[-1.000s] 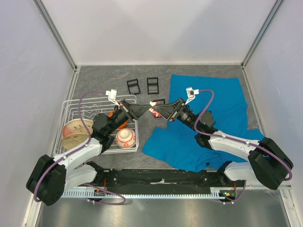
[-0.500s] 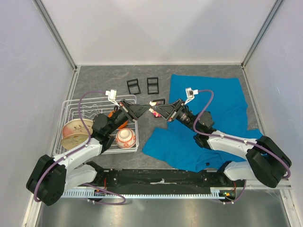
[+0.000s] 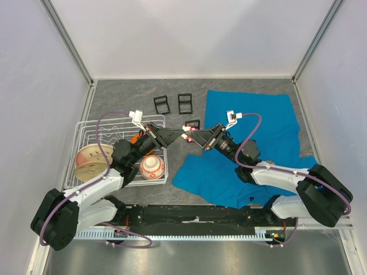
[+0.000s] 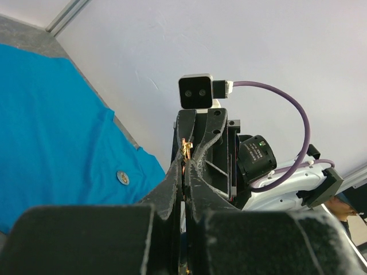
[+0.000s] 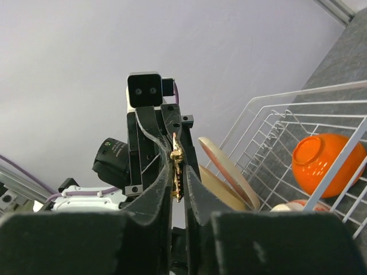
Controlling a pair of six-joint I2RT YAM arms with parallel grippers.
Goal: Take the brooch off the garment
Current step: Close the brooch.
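Observation:
The brooch point(image 5: 177, 172), small and gold, is pinched edge-on between my right gripper's fingers. My right gripper point(image 3: 192, 135) and left gripper point(image 3: 181, 135) meet tip to tip above the bare table, left of the garment. In the left wrist view a gold sliver of the brooch point(image 4: 184, 150) shows at my left gripper's point(image 4: 186, 172) nearly closed tips. The garment point(image 3: 258, 123), a teal-blue T-shirt, lies flat at the right and also shows in the left wrist view point(image 4: 51, 114). A small round silver disc point(image 4: 121, 177) sits on the cloth.
A white wire rack point(image 3: 86, 129) at the left holds plates point(image 3: 92, 159), an orange bowl point(image 5: 324, 160) and a patterned bowl point(image 3: 152, 167). Black frames point(image 3: 161, 104) stand on the grey table near the back. White walls close three sides.
My right wrist has dropped slightly toward the near side, and the joined fingertips have shifted a little with it. My left arm has barely moved.

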